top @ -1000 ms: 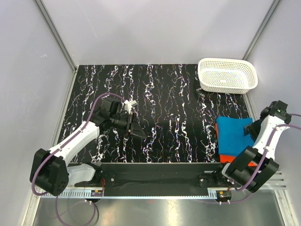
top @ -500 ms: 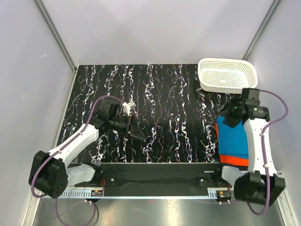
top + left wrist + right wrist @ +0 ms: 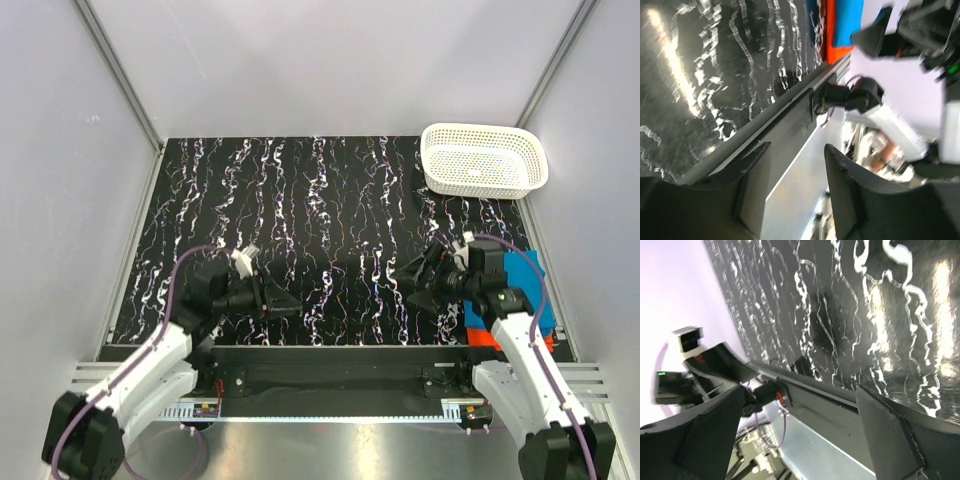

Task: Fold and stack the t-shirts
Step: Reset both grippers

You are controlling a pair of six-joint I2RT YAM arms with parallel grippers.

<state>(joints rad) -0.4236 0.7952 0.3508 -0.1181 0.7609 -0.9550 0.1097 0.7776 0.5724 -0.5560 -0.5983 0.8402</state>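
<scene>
The bright blue t-shirt (image 3: 532, 280) lies folded on top of the orange-red t-shirt (image 3: 480, 338) at the table's right near corner. My right arm partly covers the stack. The left wrist view shows both, the blue (image 3: 851, 19) and the orange-red (image 3: 832, 31), at its top edge. My right gripper (image 3: 412, 281) is open and empty, just left of the stack, pointing left. In its own view (image 3: 797, 390) the jaws stand wide apart over the near table edge. My left gripper (image 3: 288, 300) is open and empty at the near left, pointing right; its own view (image 3: 795, 147) shows nothing between the jaws.
A white perforated basket (image 3: 485, 160) stands at the far right corner. The black marbled table (image 3: 330, 200) has grey walls on three sides. The black base rail (image 3: 330, 365) runs along the near edge.
My right arm has swung from over the shirt stack down and left, and its gripper now points left beside the stack. My left arm has drawn back toward the near edge.
</scene>
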